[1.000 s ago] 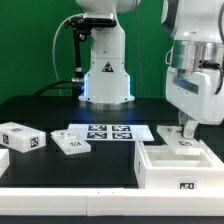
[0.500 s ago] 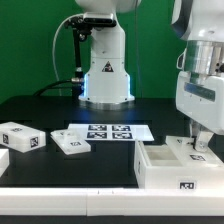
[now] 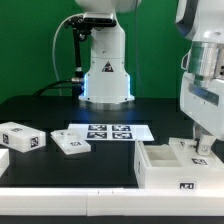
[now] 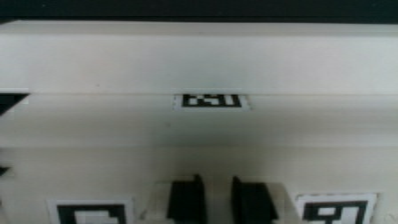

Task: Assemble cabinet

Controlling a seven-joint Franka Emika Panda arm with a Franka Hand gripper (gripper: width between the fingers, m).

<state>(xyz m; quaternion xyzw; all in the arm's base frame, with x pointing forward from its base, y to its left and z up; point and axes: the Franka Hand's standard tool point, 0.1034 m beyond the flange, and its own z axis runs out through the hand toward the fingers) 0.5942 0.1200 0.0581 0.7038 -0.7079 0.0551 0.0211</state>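
Note:
The cabinet (image 3: pixel 160 168) is a white open box with a tag on its front, standing at the front of the exterior view's right. My gripper (image 3: pixel 201 150) has brought a white tagged piece onto the right part of the box's top. In the wrist view the two dark fingers (image 4: pixel 187 200) stand close together with a thin strip of the white piece between them, so my gripper (image 4: pixel 219 200) is shut on that piece (image 4: pixel 196 60). A tag (image 4: pixel 214 100) lies on the box surface ahead of the fingers. Two more tags flank the fingers.
The marker board (image 3: pixel 108 132) lies flat at the table's middle. Two loose white tagged blocks sit at the exterior view's left, one larger (image 3: pixel 20 137) and one flatter (image 3: pixel 70 145). The robot base (image 3: pixel 105 70) stands behind.
My gripper has moved toward the exterior view's right and carried the white tagged piece along the cabinet's top. The cabinet and the loose blocks have stayed in place.

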